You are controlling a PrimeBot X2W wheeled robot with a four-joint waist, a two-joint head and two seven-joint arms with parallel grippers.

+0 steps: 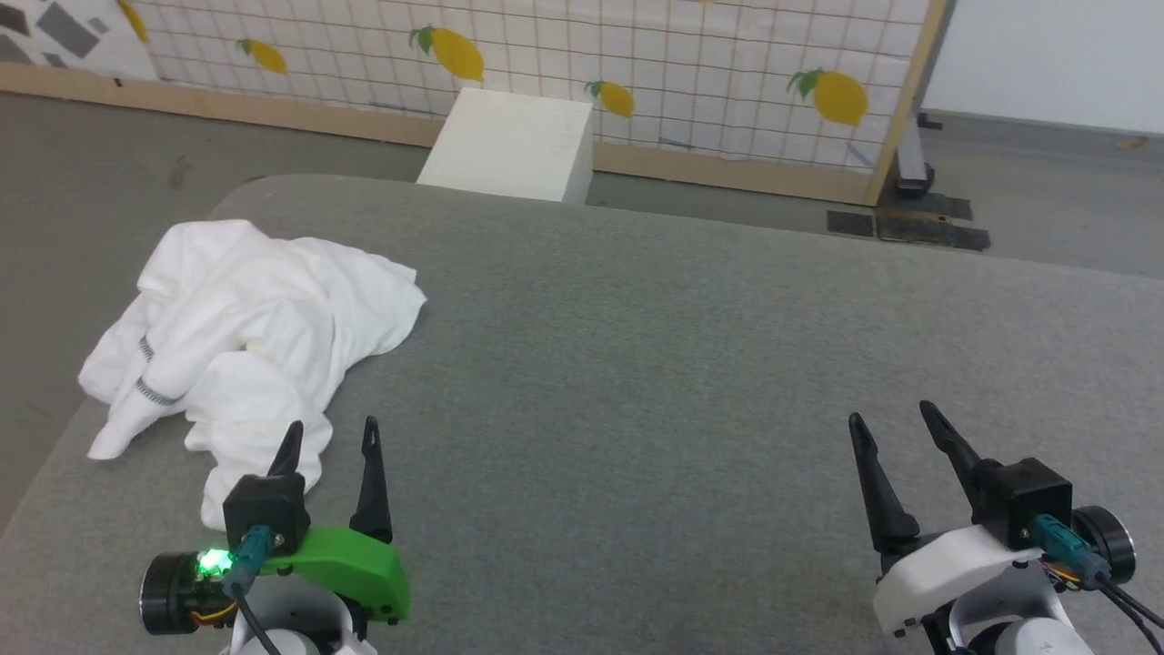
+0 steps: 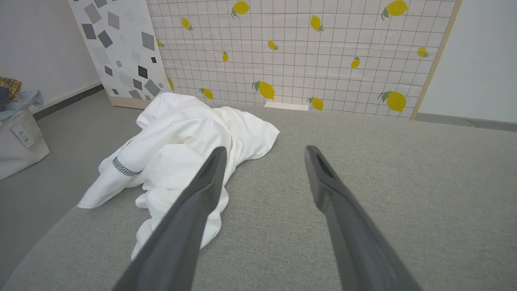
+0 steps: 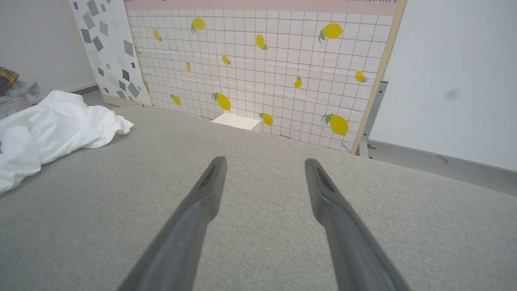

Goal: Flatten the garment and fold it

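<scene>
The garment [image 1: 245, 337] is a white top lying crumpled in a heap on the left part of the grey table [image 1: 655, 364], with a dark zigzag-stitched cuff showing on its left side. In the left wrist view the garment [image 2: 181, 141] lies just ahead and left of the fingers. My left gripper [image 1: 332, 435] stands open at the heap's near edge, nothing between its fingers. My right gripper [image 1: 896, 417] is open too, far to the right over bare table. The garment [image 3: 52, 125] shows at the far left of the right wrist view.
A rigid white box [image 1: 509, 146] stands on the floor behind the table's far edge, against a lemon-patterned grid panel [image 1: 637, 64]. The table's left edge runs close by the garment. A pale bin [image 2: 18, 137] with clothes sits on the floor at the left.
</scene>
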